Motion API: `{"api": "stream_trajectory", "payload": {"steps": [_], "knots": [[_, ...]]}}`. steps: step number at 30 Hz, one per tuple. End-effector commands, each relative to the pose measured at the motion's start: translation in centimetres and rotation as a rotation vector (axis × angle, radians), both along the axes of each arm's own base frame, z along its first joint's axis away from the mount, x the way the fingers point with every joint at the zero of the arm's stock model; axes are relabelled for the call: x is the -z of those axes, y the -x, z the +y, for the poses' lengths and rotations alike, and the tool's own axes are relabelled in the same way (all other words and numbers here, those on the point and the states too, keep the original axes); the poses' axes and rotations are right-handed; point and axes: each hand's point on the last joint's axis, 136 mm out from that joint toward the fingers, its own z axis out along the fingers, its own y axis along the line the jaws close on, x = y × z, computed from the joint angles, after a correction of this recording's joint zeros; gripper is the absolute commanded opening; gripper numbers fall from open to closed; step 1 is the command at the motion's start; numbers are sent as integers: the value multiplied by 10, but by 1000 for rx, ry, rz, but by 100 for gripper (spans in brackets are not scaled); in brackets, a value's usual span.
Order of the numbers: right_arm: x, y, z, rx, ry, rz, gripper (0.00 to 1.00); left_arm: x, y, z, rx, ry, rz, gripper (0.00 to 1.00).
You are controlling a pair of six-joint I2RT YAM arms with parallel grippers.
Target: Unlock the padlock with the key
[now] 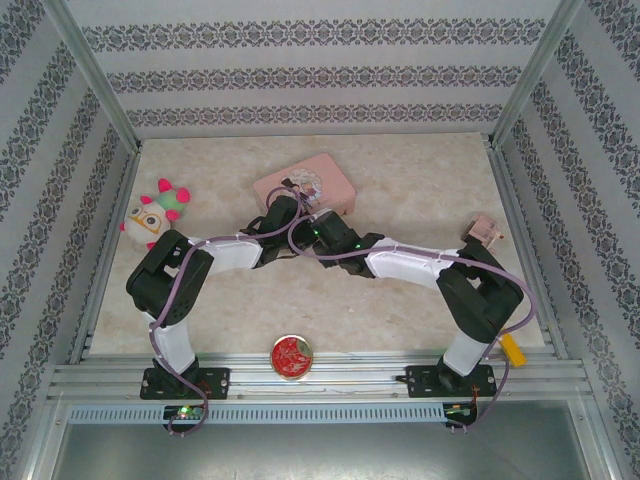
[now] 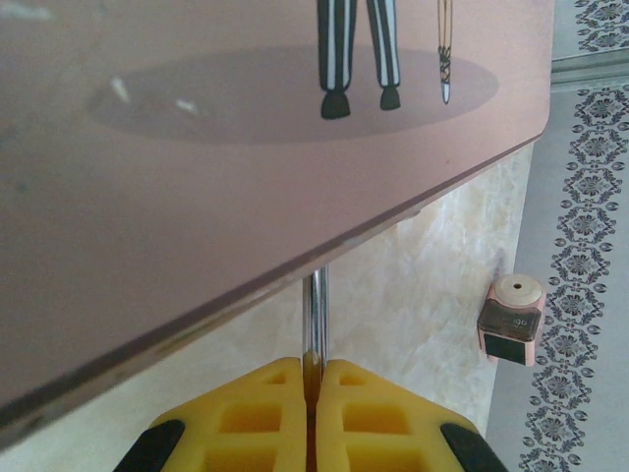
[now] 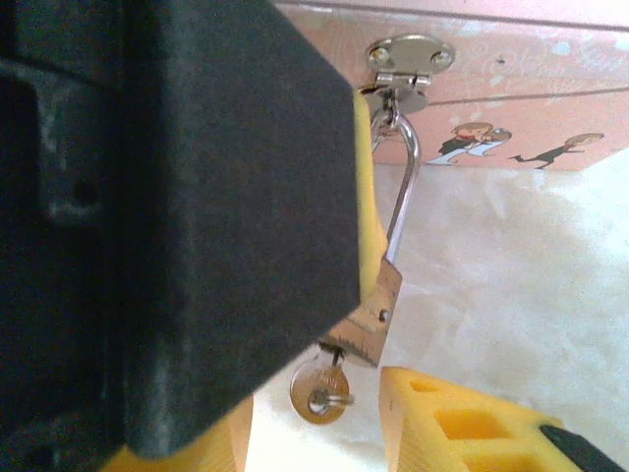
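We see the left gripper [image 2: 314, 372] pinched tight on the small brass padlock [image 3: 378, 313], whose thin shackle [image 3: 403, 187] hangs tilted from the hasp [image 3: 405, 57] on the front of the pink tin [image 3: 511, 108]. The key [image 3: 316, 395] sits in the padlock's underside. Our right gripper [image 3: 324, 441] is partly open and closing just below it, a yellow finger on either side, holding nothing.

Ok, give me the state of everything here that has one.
padlock: hanging from the hasp, key in it; locked or not, cannot tell
key: seated in the padlock's keyhole
pink box: lid shut
left gripper: shut on the padlock's brass body
right gripper: open around the key
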Motion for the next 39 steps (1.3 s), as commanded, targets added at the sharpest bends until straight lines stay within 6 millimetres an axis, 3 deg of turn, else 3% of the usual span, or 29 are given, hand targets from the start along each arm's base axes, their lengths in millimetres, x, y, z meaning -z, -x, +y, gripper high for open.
{"api": "stream_trajectory", "payload": {"steps": [1,8,19,22,33,39], "knots": [[-2,-8,3,2,41,-30,38,-6,9,-17,63,48,28,0],[2,-14,1,26,44,-38,35,-6,10,-17,68,52,30,0],[15,-15,-4,22,-75,18,19,-10,9,-20,75,69,24,0],[17,-18,-4,35,-126,40,10,-9,10,-21,73,77,26,0],[-3,-30,2,81,-579,176,0,-3,11,-21,75,83,38,0],[-13,-44,2,66,-826,237,0,-1,12,-22,75,90,46,0]]}}
